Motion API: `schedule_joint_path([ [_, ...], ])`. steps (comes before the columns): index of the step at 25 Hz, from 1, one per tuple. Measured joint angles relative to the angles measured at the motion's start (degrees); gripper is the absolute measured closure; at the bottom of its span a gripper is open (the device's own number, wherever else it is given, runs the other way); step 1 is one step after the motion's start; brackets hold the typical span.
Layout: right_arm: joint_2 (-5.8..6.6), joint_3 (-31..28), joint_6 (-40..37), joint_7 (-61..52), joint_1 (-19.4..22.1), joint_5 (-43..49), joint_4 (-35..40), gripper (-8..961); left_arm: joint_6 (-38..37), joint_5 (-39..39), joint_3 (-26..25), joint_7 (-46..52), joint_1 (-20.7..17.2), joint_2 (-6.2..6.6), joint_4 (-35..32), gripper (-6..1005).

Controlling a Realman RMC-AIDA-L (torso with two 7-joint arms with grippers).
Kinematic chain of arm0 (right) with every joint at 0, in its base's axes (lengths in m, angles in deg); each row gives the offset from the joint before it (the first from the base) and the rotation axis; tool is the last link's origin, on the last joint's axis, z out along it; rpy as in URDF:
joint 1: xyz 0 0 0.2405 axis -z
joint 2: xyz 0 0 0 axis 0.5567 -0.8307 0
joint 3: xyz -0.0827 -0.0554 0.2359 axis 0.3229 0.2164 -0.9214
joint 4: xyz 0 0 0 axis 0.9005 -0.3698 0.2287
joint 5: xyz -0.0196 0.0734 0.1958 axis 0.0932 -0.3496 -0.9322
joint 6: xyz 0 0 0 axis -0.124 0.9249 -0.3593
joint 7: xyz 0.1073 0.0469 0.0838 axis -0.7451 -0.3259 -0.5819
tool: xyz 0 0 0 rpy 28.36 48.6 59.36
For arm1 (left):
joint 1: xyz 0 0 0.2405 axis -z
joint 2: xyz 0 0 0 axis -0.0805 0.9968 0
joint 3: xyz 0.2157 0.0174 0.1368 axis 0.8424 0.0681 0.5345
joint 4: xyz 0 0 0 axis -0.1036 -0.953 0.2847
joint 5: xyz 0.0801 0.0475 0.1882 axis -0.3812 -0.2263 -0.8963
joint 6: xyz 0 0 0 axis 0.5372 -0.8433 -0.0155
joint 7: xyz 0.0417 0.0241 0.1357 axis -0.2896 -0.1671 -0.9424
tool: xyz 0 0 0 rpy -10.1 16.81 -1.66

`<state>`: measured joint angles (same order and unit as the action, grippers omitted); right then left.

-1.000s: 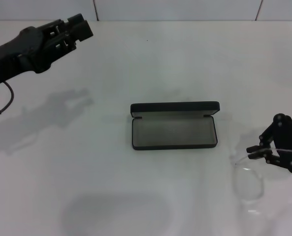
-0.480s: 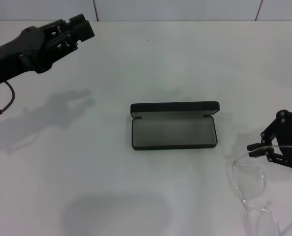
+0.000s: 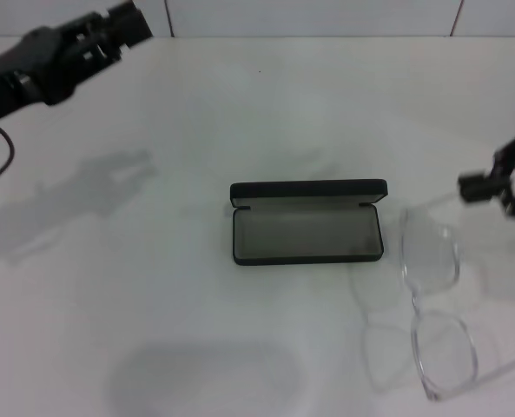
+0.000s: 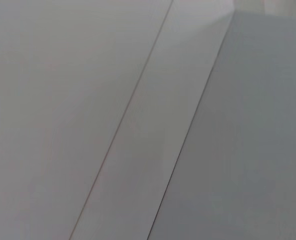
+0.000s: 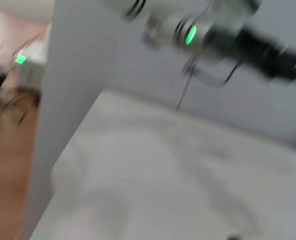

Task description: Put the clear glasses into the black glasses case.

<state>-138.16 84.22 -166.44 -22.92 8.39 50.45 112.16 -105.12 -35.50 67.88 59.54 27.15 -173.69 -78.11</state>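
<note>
The black glasses case [image 3: 307,233] lies open in the middle of the white table, its lid standing up at the back and its grey lining bare. The clear glasses [image 3: 432,300] hang in the air just right of the case, unfolded, one lens near the case's right end and the other lower towards the table's front. My right gripper [image 3: 481,187] at the right edge is shut on one thin temple arm. My left gripper [image 3: 122,24] is held high over the far left corner, away from both. The left arm [image 5: 227,35] shows blurred in the right wrist view.
The white table [image 3: 153,304] carries faint shadows of the glasses beside the case and of the left arm at left. A white panelled wall [image 3: 309,17] closes off the back. The left wrist view holds only wall panels [image 4: 138,120].
My right gripper has risen, lifting the glasses off the table; they now hang beside the case. The left arm has drifted up and left.
</note>
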Motion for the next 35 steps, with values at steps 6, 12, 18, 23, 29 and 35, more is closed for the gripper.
schedule_joint_path([
  [6, 0.94, -7.44, -3.26, -5.10, -0.62, -13.21, 0.76, 920, -1.52, 4.50, -0.03, 3.16, 0.18, 1.14, -0.75, 602],
  [12, 0.86, -12.31, -2.51, -4.54, 0.00, -24.75, -2.55, 917, -2.11, 6.12, -0.04, 8.75, 1.43, 2.03, -0.75, 599],
  [18, 0.56, -13.60, -2.30, 2.17, -0.34, -32.14, -10.49, 914, -2.16, 3.87, 0.40, 19.19, 3.77, 3.75, -0.80, 597],
  [23, -0.07, -12.02, 0.93, 6.22, -0.70, -32.93, -11.79, 911, -2.09, -1.90, 0.26, 27.31, 6.40, 4.49, -3.83, 595],
  [29, -0.50, -4.65, 6.19, 11.25, -0.76, -33.16, -11.56, 908, -2.09, -10.31, 1.49, 31.77, 10.05, 3.97, -9.46, 593],
  [35, -0.50, 3.53, 13.03, 15.22, -1.39, -34.44, -11.08, 905, -2.00, -12.26, 4.95, 35.57, 11.94, 3.26, -15.54, 548],
])
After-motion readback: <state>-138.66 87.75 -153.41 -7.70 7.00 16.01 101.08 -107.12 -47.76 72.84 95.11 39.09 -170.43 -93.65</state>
